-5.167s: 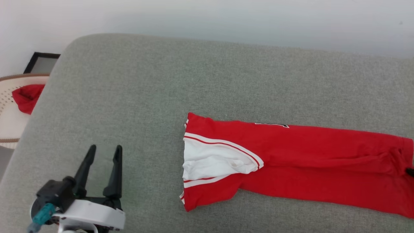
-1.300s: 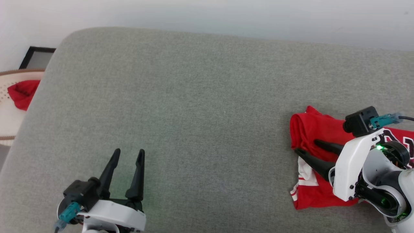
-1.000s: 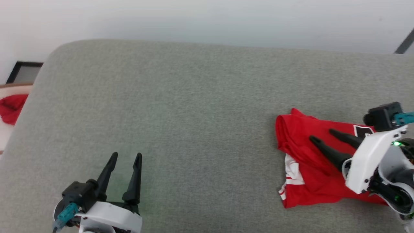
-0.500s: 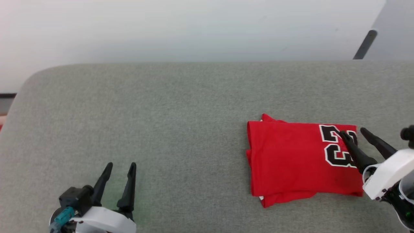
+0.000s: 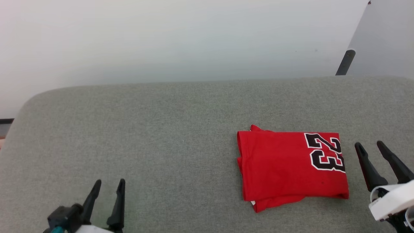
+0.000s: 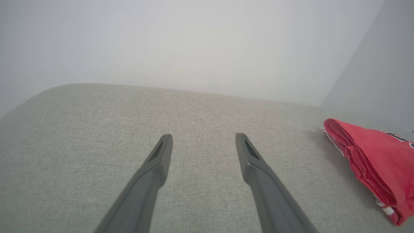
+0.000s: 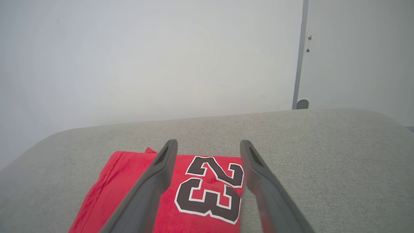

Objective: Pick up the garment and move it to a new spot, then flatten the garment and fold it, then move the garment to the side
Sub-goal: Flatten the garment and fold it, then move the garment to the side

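The garment [image 5: 288, 166] lies folded into a red rectangle on the grey cushion [image 5: 161, 129], right of centre, with a black "23" on its right end. Its stacked folded edge [image 6: 365, 161] appears at the right of the left wrist view. My right gripper [image 5: 368, 146] stands open just right of the garment, apart from it and holding nothing; in its wrist view the garment [image 7: 200, 191] sits below and between its fingers. My left gripper [image 5: 108, 184] is open at the lower left, far from the garment, over bare cushion [image 6: 200, 136].
A pale wall [image 5: 161, 38] rises behind the cushion. A dark post [image 5: 344, 63] and a grey panel [image 5: 385, 42] stand at the back right. The cushion's rounded left end [image 5: 19, 116] drops off at the far left.
The head camera has turned right and tilted up. My right gripper has drawn back off the garment to its right side, leaving it folded flat with the "23" up. The left gripper stayed open.
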